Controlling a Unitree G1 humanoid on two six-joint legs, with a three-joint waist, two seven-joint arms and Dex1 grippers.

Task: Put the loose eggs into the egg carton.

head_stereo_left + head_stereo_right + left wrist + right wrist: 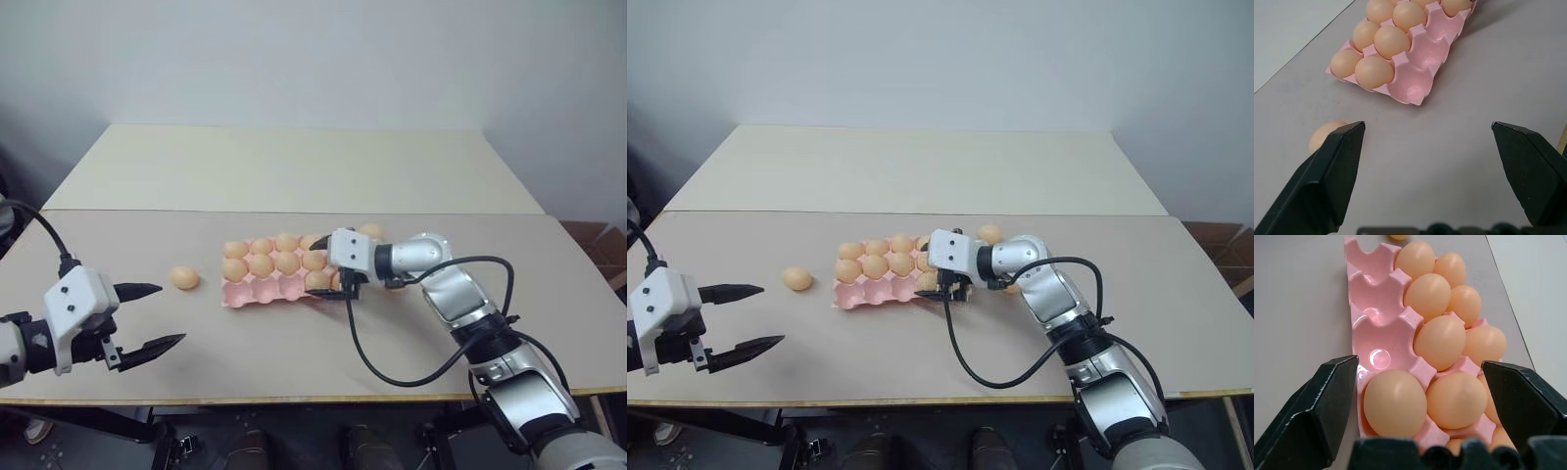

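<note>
Right hand [331,266]: hovering over the right end of the egg carton [257,291], fingers spread wide, gripping nothing.
Left hand [149,317]: hanging wide open and empty, near the loose egg [184,278] lying on the surface [294,352] left of the carton.
Carton: holding eggs in its back rows; three near-row cups sitting empty.
Second loose egg [990,234]: lying behind the right arm, partly hidden.
</note>
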